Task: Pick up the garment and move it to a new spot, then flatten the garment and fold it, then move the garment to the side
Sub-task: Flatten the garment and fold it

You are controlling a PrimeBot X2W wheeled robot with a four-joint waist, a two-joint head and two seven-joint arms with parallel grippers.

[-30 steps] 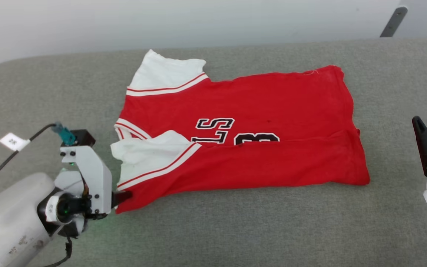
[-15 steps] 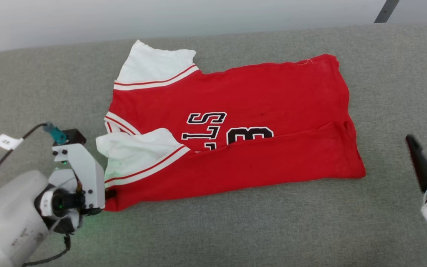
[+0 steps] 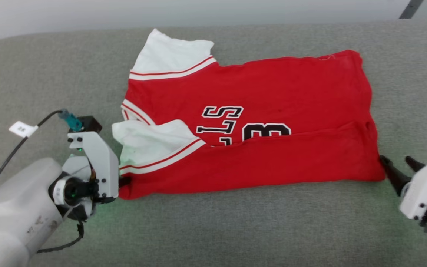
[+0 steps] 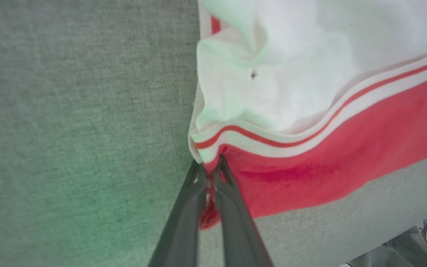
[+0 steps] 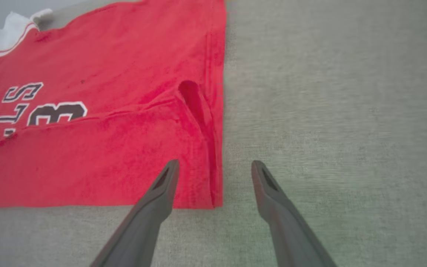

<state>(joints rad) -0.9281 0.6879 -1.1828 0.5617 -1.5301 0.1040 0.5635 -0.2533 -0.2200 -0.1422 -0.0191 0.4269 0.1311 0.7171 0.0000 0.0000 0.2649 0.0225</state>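
Note:
The garment, a red jersey with white sleeves and black-and-white lettering, lies on the grey cushion with its near long edge folded up over the front. My left gripper is at the garment's near left corner, and the left wrist view shows its two dark fingers shut on the red cloth just below the striped trim. My right gripper stands open at the garment's near right corner, one finger over the red hem and the other over bare cushion.
The grey fabric cushion runs under everything, with bare room in front of the garment and on both sides. A pale wall lies behind its far edge. A tagged black cable trails from my left wrist.
My left gripper has shut on the garment's near left corner. My right gripper has come in from the right to the near right corner, still open. The camera has also shifted.

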